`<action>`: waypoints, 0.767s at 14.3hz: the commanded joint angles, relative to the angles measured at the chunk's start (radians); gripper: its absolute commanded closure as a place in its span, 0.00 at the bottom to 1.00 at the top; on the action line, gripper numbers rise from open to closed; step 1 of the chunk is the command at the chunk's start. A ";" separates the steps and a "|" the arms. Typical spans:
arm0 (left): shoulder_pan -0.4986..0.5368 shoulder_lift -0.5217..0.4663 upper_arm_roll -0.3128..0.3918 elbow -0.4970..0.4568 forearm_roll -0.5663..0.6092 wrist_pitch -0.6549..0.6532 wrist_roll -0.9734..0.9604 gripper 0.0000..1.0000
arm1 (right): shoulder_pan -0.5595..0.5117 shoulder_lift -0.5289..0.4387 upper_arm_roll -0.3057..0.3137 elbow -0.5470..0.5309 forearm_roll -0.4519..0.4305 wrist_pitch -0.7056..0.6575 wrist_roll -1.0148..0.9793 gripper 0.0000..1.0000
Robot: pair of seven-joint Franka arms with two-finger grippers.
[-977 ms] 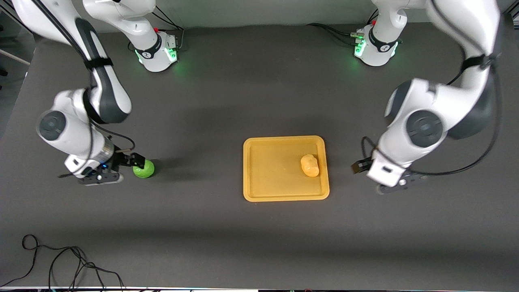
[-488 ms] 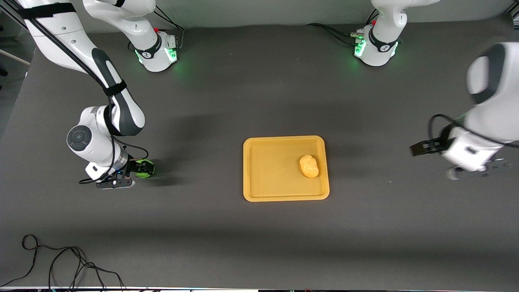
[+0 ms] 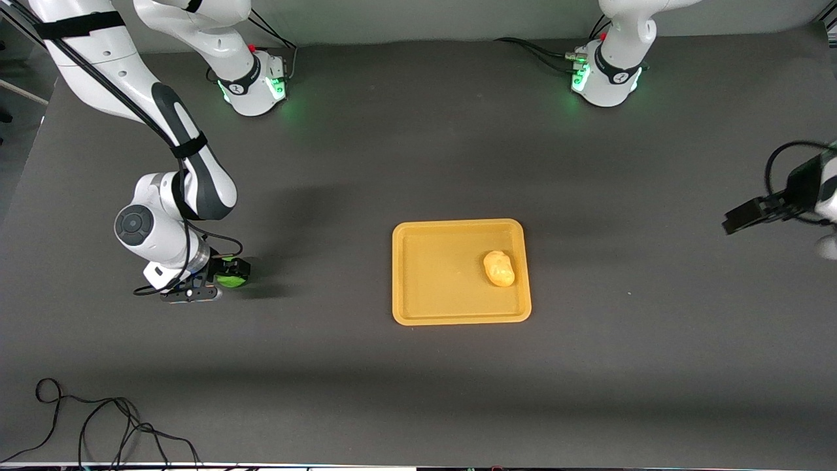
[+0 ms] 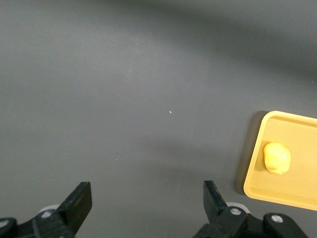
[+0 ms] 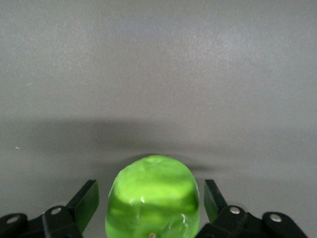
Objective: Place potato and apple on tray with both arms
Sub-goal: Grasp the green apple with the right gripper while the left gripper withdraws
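The orange-yellow tray (image 3: pixel 431 275) lies mid-table. The yellow-orange potato (image 3: pixel 499 268) lies in it, at the side toward the left arm's end. The green apple (image 3: pixel 229 282) sits on the table toward the right arm's end. My right gripper (image 3: pixel 227 273) is low around it, open, one finger on each side with small gaps; the right wrist view shows the apple (image 5: pixel 152 193) between the fingers (image 5: pixel 86 201). My left gripper (image 3: pixel 742 221) is open and empty, up over the table's left-arm end. Its wrist view shows the tray (image 4: pixel 255 173) and potato (image 4: pixel 276 157) some way off.
The two arm bases (image 3: pixel 252 82) (image 3: pixel 605 75) stand along the table's edge farthest from the front camera. A black cable (image 3: pixel 98 425) lies at the nearest edge toward the right arm's end.
My left gripper has drawn away from beside the tray toward the left arm's end of the table. My right gripper has moved down so its fingers stand on both sides of the apple.
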 commanded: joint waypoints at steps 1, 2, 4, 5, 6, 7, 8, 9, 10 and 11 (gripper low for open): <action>0.004 -0.078 -0.005 -0.094 0.000 0.020 -0.011 0.00 | -0.002 -0.003 0.001 0.000 0.012 -0.018 0.002 0.39; 0.004 -0.126 -0.005 -0.167 0.002 0.070 -0.011 0.00 | -0.002 -0.006 0.001 0.000 0.012 -0.020 0.000 0.47; 0.001 -0.230 -0.011 -0.313 0.000 0.173 -0.011 0.00 | -0.002 -0.025 -0.001 0.007 0.012 -0.050 -0.004 0.54; 0.002 -0.246 -0.017 -0.335 0.002 0.181 -0.002 0.00 | -0.002 -0.051 0.001 0.018 0.012 -0.090 -0.006 0.57; 0.002 -0.243 -0.017 -0.331 0.000 0.168 0.006 0.00 | -0.002 -0.085 -0.001 0.041 0.012 -0.137 -0.006 0.58; 0.004 -0.243 -0.017 -0.329 0.000 0.161 0.007 0.00 | -0.002 -0.119 -0.001 0.066 0.012 -0.198 -0.006 0.58; 0.002 -0.243 -0.017 -0.328 0.000 0.161 0.009 0.00 | 0.001 -0.148 -0.001 0.108 0.012 -0.269 -0.006 0.58; 0.001 -0.240 -0.019 -0.321 0.002 0.160 0.009 0.00 | 0.000 -0.165 -0.001 0.168 0.010 -0.350 -0.006 0.59; 0.001 -0.235 -0.019 -0.308 0.002 0.152 0.010 0.00 | 0.001 -0.168 -0.001 0.246 0.010 -0.440 -0.006 0.59; 0.001 -0.229 -0.019 -0.289 0.002 0.132 0.010 0.00 | 0.001 -0.164 0.001 0.341 0.010 -0.540 -0.006 0.59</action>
